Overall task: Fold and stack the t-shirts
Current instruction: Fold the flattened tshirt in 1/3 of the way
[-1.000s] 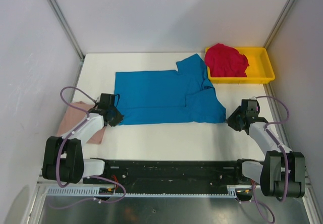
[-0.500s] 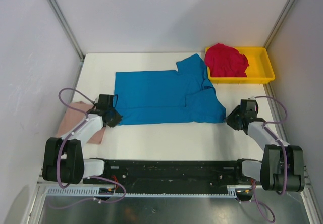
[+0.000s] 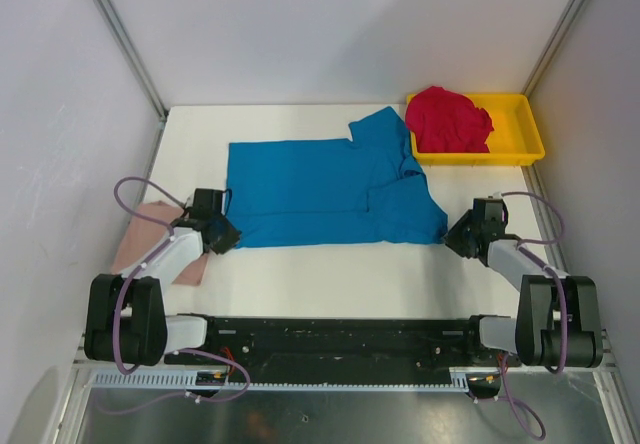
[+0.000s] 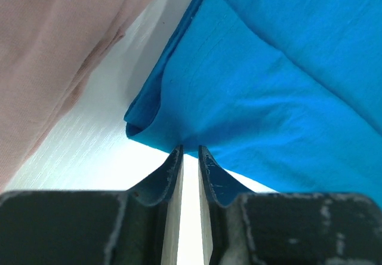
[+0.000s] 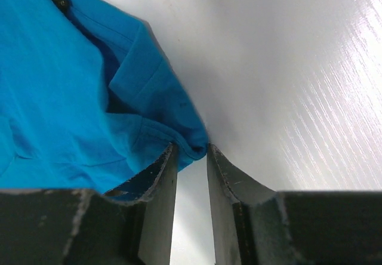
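The blue t-shirt (image 3: 330, 189) lies spread flat in the middle of the table, with one sleeve reaching toward the tray. My left gripper (image 3: 228, 234) sits low at its near left corner. In the left wrist view the jaws (image 4: 190, 150) stand close together, just above the folded blue edge (image 4: 268, 86). My right gripper (image 3: 452, 236) is at the near right corner, where the blue hem corner (image 5: 59, 98) is caught between the fingertips (image 5: 191, 148). The pink t-shirt (image 3: 140, 232) lies under my left arm at the table's left edge. The red t-shirt (image 3: 447, 119) is bunched in the tray.
A shallow yellow tray (image 3: 530, 129) stands at the back right corner and holds the red shirt. White walls and metal posts close in the table on the left, back and right. The arm bases and a black rail run along the near edge.
My right gripper has crept slightly left, in toward the blue shirt's corner. The left gripper and the shirts have barely moved.
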Controlling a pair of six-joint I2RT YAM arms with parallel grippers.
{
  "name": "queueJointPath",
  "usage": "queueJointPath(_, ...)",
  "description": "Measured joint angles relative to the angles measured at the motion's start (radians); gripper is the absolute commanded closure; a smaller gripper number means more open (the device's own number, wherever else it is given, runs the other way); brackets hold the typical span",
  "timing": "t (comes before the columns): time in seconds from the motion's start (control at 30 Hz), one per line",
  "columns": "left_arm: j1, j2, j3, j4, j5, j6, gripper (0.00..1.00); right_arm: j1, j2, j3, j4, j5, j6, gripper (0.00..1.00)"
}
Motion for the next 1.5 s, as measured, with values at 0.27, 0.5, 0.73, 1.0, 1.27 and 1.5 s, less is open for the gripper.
queueJointPath(0.27,0.024,-0.024,-0.023,0.002,0.000,0.001,0.71,-0.005,0.017,0.003,-0.005,0.016,0.011,1.00)
queueJointPath(0.5,0.058,-0.034,-0.034,0.002,0.000,0.000,0.70,-0.038,-0.006,0.039,-0.092,0.049,0.002,1.00)
queueJointPath(0.73,0.059,-0.034,-0.037,0.004,0.000,-0.001,0.67,-0.055,-0.014,0.053,-0.123,0.056,-0.017,1.00)
queueJointPath(1.0,0.061,-0.073,-0.074,0.000,-0.018,-0.010,0.64,-0.068,-0.013,0.056,-0.139,0.055,-0.028,1.00)
queueJointPath(1.27,0.062,-0.069,-0.087,0.001,-0.040,-0.026,0.59,-0.073,-0.003,0.063,-0.143,0.043,-0.042,1.00)
queueJointPath(1.5,0.063,-0.016,-0.081,0.059,-0.046,-0.048,0.67,-0.076,0.005,0.063,-0.143,0.035,-0.043,1.00)
